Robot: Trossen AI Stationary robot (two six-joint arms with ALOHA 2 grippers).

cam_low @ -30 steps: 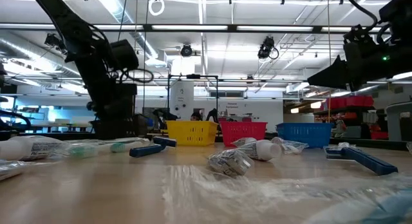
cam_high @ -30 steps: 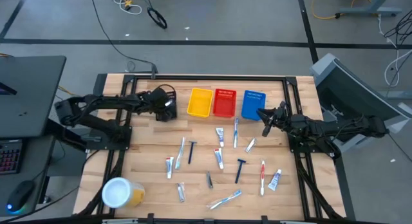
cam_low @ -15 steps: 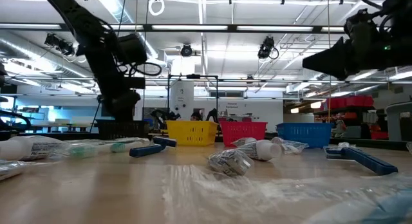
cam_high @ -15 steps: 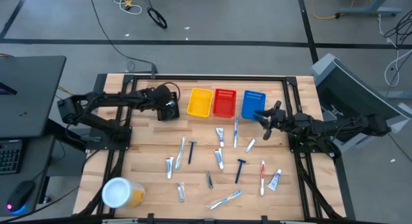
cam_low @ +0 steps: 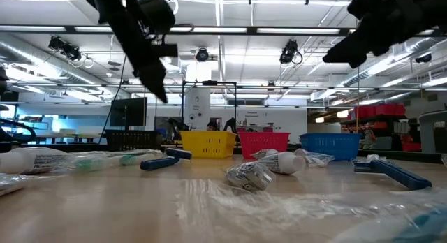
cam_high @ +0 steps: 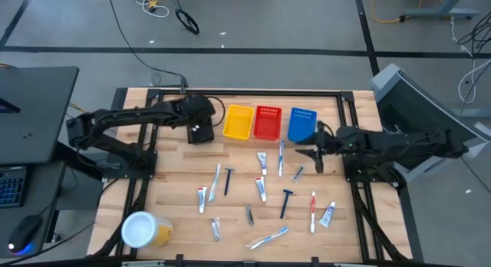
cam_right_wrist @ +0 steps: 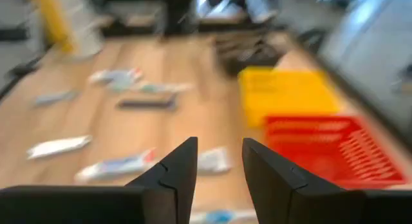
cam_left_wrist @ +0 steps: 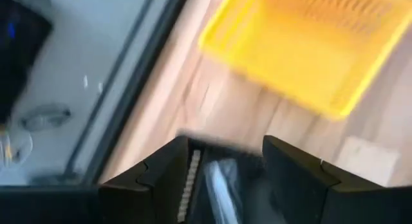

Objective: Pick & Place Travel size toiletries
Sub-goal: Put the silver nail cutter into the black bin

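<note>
The travel size toiletries lie scattered on the wooden table: white tubes [cam_high: 262, 161], a blue-handled razor [cam_high: 286, 199], toothbrushes [cam_high: 281, 156] and small packets [cam_high: 215, 229]. My left gripper [cam_high: 201, 129] hangs open above the black basket [cam_low: 133, 140] at the far left. In the left wrist view, blurred, something pale lies below its fingers [cam_left_wrist: 170, 179]. My right gripper [cam_high: 309, 156] hangs open in the air just in front of the blue basket [cam_high: 301, 123], with nothing between its fingers [cam_right_wrist: 177, 169].
Yellow [cam_high: 238, 122] and red [cam_high: 268, 123] baskets stand in the far row between the black one and the blue one. A big yellow tub with a white lid [cam_high: 142, 230] sits at the near left corner. A dark frame [cam_high: 245, 93] runs round the table.
Both grippers have risen. My left gripper has come up and away from the black basket, and in the low view it now hangs well above it. My right gripper has lifted from beside the blue basket and shifted a little toward the near edge. The toiletries on the table have stayed put.
</note>
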